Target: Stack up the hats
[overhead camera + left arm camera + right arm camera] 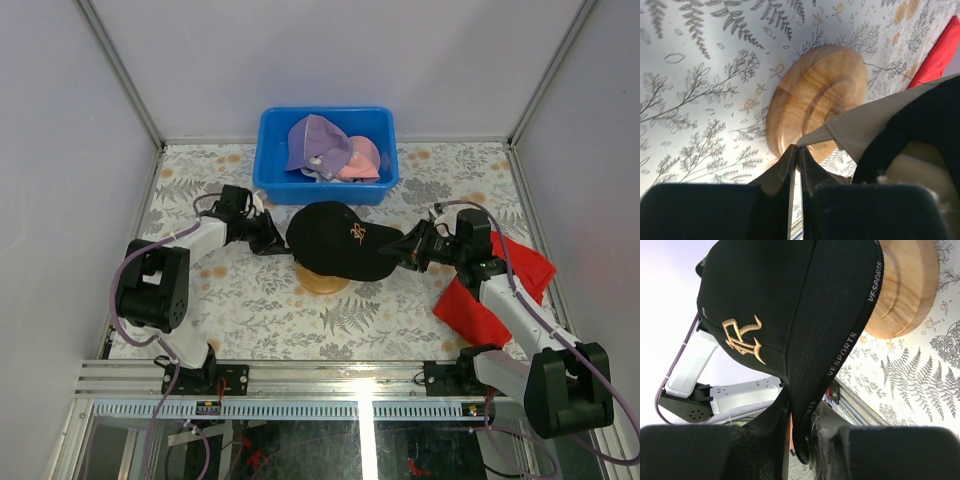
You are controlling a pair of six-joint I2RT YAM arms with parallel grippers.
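A black hat [338, 238] with a gold logo sits over a wooden dome [322, 281] at the table's middle. My right gripper [404, 248] is shut on its brim [840, 340], pinched edge-on between the fingertips of the right gripper [802, 415]. My left gripper [272, 240] is at the hat's left rear. In the left wrist view the left gripper [799, 150] is shut on the edge of the black hat's tan inner band, above the wooden dome [815, 95]. A lavender hat [318, 142] and a pink hat [362, 160] lie in the bin.
The blue bin [272, 150] stands at the back centre, just behind the black hat. A flat red cloth [500, 285] lies under my right arm. Cage posts and walls close in the leaf-patterned table on three sides.
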